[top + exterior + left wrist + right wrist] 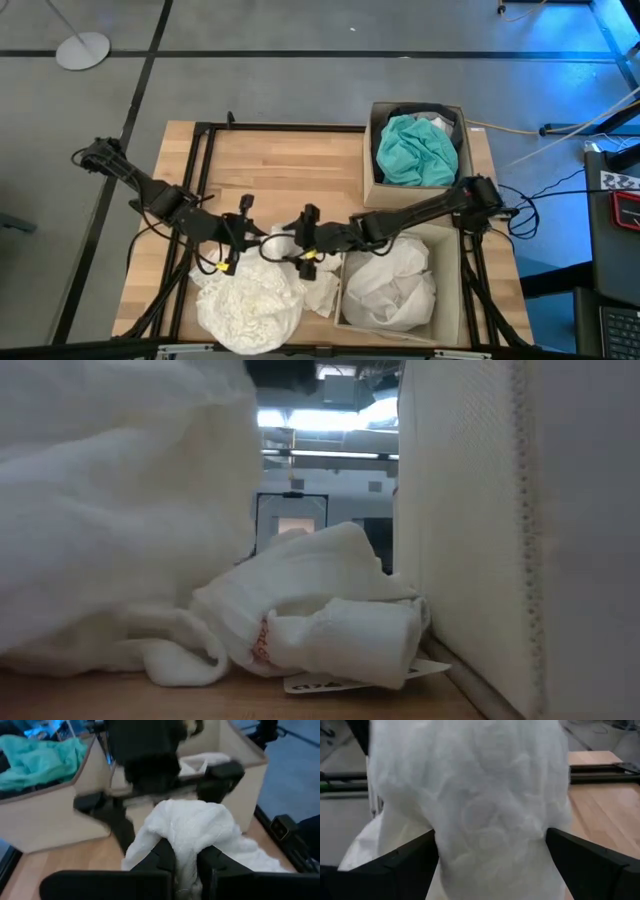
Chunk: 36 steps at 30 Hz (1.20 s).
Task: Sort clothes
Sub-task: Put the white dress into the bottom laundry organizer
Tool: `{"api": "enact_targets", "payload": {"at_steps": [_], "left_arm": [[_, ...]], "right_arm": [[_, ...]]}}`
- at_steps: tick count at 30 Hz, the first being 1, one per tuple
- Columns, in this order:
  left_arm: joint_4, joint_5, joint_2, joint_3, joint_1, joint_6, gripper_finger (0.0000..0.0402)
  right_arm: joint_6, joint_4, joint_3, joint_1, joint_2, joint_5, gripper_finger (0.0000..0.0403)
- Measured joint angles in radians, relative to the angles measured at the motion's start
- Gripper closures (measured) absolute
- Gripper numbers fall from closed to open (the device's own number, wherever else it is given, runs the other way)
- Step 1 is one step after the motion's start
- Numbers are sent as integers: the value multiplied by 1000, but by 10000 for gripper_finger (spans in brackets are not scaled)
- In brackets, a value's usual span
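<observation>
Wooden table [270,160], two boxes, two grippers

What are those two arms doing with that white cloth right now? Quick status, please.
Left gripper shut on white garment. Right gripper open, fingers either side of it. Both mid-table, beside box of whites. Nothing blocking.

Wooden table [280,160] with a black frame [205,150] on it. Two fabric boxes [375,185] [447,300] at its right side. Round white base [83,50] on the floor.
</observation>
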Motion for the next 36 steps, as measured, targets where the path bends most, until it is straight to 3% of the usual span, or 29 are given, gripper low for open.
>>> {"api": "enact_targets", "payload": {"at_steps": [6,10,19,24,29,36], "left_arm": [[36,3,1,0,-9,44,382],[12,3,1,0,-9,29,378],[-32,0,0,0,-9,-12,378],[-18,-1,10,0,-8,-4,375],[49,-2,27,0,-7,3,374],[152,-3,37,0,-9,81,374]], "right_arm": [[15,194,0,-12,62,-230,40],[17,211,0,-18,70,-361,40],[50,14,39,-31,31,-377,40],[53,116,57,-30,44,-368,40],[53,224,56,-29,84,-239,40],[53,353,56,-36,159,-219,40]]}}
